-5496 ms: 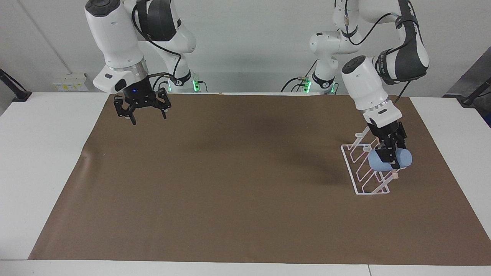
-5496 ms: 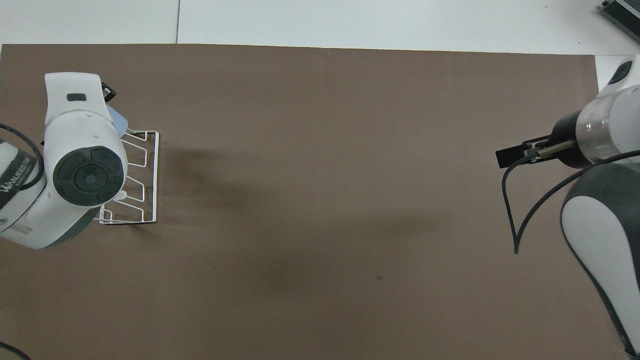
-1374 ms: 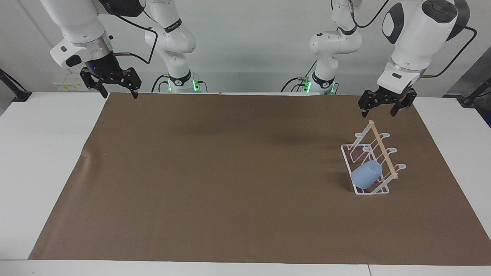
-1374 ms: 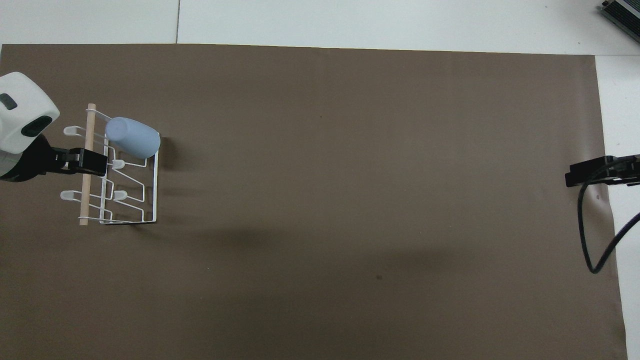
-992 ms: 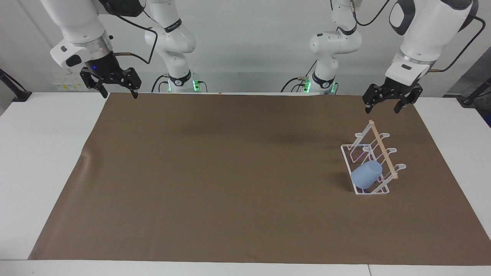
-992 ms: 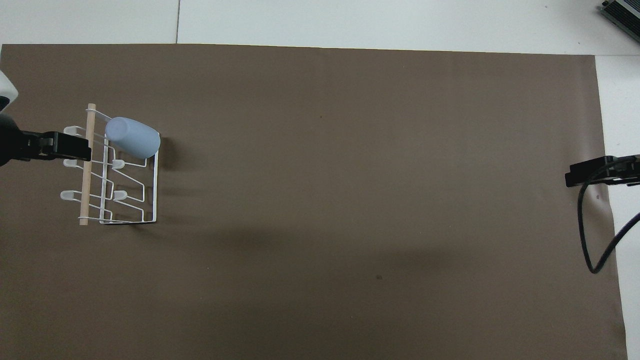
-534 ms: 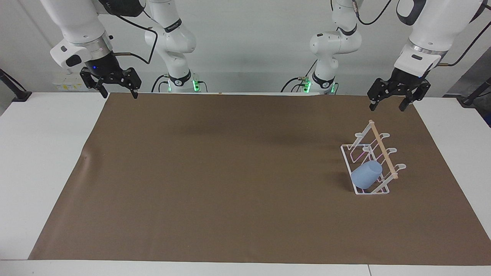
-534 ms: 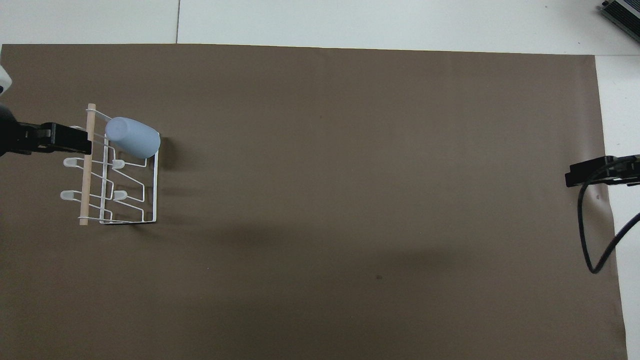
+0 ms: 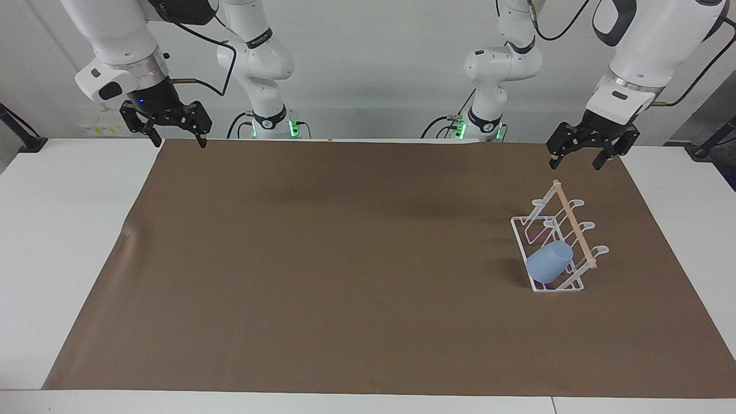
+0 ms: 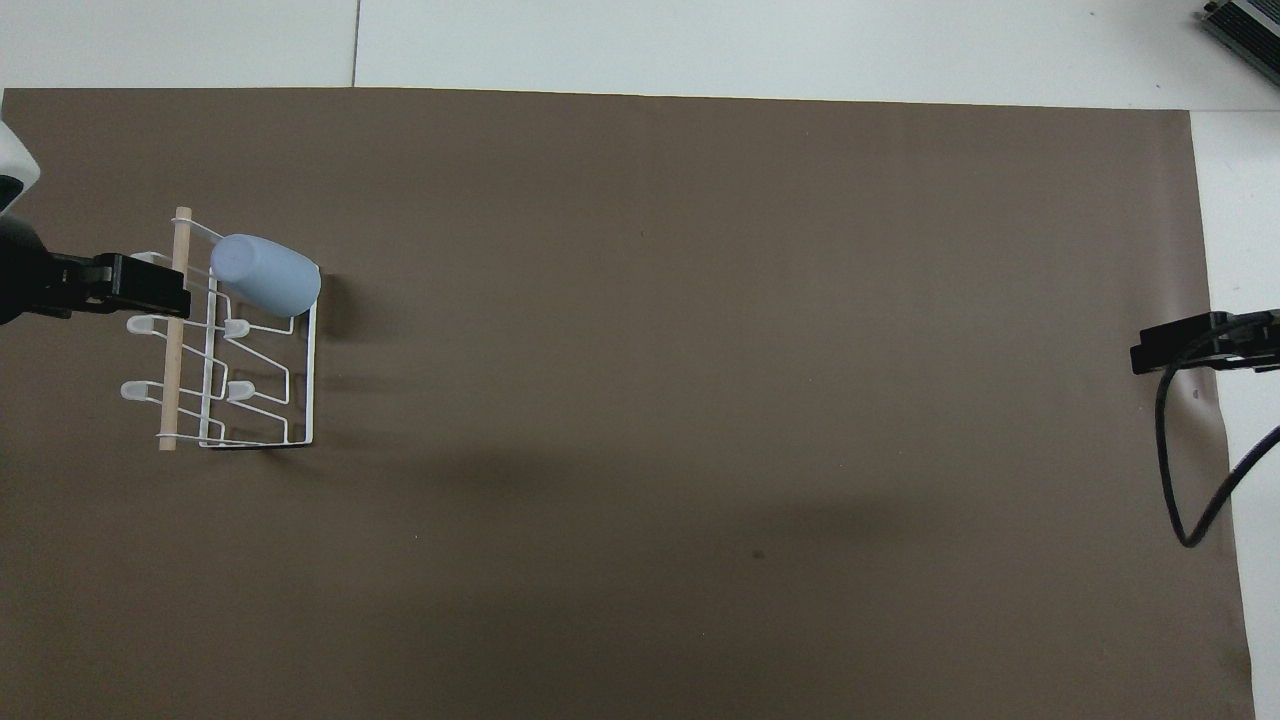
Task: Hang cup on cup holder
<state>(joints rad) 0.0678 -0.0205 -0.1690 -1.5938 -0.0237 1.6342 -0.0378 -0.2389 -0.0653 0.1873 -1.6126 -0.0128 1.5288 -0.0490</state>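
Note:
The light-blue cup (image 9: 550, 261) sits mouth-down and tilted on a slanted prong of the white wire cup holder (image 9: 562, 218), at the holder's end farthest from the robots. It also shows in the overhead view (image 10: 266, 274), on the holder (image 10: 300, 372). The holder stands at the left arm's end of the table. My left gripper (image 9: 576, 161) is open and empty, raised in the air high above the holder, clear of it. My right gripper (image 9: 179, 140) is open and empty, raised near the middle of the mat's side at the right arm's end, where that arm waits.
A brown mat (image 9: 345, 270) covers most of the white table (image 9: 52, 241). A black cable (image 10: 1190, 450) hangs from the right arm.
The left gripper let go of the cup, which now rests on the holder's prong, and rose away toward the robots. The right gripper also rose and drew back; it has been still for the last second.

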